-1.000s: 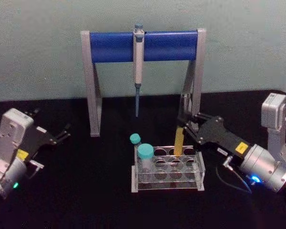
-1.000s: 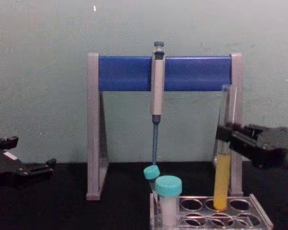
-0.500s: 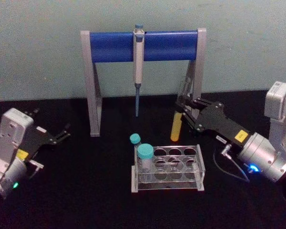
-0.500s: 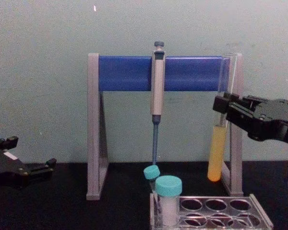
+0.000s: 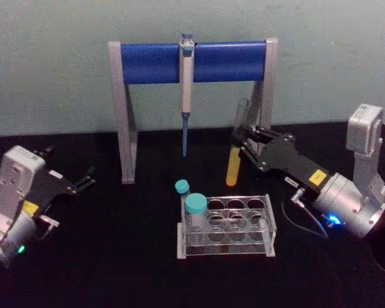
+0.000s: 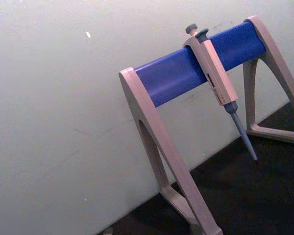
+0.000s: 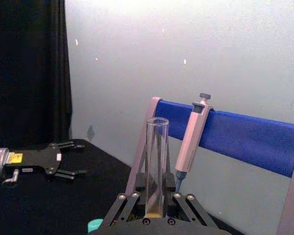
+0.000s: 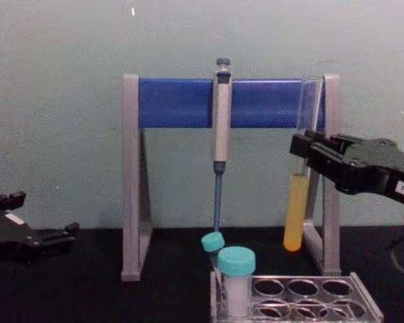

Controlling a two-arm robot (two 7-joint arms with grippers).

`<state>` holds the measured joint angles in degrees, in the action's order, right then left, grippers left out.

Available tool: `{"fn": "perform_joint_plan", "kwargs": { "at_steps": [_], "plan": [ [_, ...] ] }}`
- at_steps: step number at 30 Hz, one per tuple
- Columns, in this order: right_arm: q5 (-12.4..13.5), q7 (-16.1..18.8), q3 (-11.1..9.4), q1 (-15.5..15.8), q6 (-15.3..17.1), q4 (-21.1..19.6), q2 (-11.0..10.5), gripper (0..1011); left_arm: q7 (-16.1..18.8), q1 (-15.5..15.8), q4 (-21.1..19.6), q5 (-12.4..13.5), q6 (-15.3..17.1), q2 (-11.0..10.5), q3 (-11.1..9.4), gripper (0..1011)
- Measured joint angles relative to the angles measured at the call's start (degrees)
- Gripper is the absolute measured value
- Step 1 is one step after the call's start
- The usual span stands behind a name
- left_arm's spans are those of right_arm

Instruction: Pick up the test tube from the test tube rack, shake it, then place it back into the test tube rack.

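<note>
Clamps the test tube [image 5: 233, 168] in the right gripper [image 5: 239, 138] right of centre, above the rack [image 5: 226, 247], with the left gripper [image 5: 86, 178] spread apart at lower left.

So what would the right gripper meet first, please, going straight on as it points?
The right gripper, holding the clear glass test tube, likely meets the grey-and-blue pipette stand; depth unclear.

One tube [image 5: 233, 171], one rack [image 5: 244, 250], two vials [image 5: 195, 205]
</note>
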<state>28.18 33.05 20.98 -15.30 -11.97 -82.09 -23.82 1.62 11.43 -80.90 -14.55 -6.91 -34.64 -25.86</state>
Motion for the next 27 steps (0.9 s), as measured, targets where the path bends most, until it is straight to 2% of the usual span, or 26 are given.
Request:
{"fn": "perform_joint_plan", "kwargs": {
  "at_steps": [6, 11, 20, 27],
  "plan": [
    [-0.41, -0.55, -0.27, -0.66, 0.0, 1.13, 0.49, 226, 0.0, 0.0, 0.0, 0.0, 0.0, 0.0, 0.0, 1009],
    [-0.85, -1.89, -1.31, 0.39, 0.11, 0.18, -0.14, 226, 0.0, 0.0, 0.0, 0.0, 0.0, 0.0, 0.0, 1010],
    [-1.27, -3.77, -3.74, 5.49, 1.65, -5.35, -2.82, 226, 0.0, 0.0, 0.0, 0.0, 0.0, 0.0, 0.0, 1010],
    [0.26, -2.71, -4.05, 8.41, 3.2, -8.3, -4.02, 226, 0.0, 0.0, 0.0, 0.0, 0.0, 0.0, 0.0, 1010]
  ]
}}
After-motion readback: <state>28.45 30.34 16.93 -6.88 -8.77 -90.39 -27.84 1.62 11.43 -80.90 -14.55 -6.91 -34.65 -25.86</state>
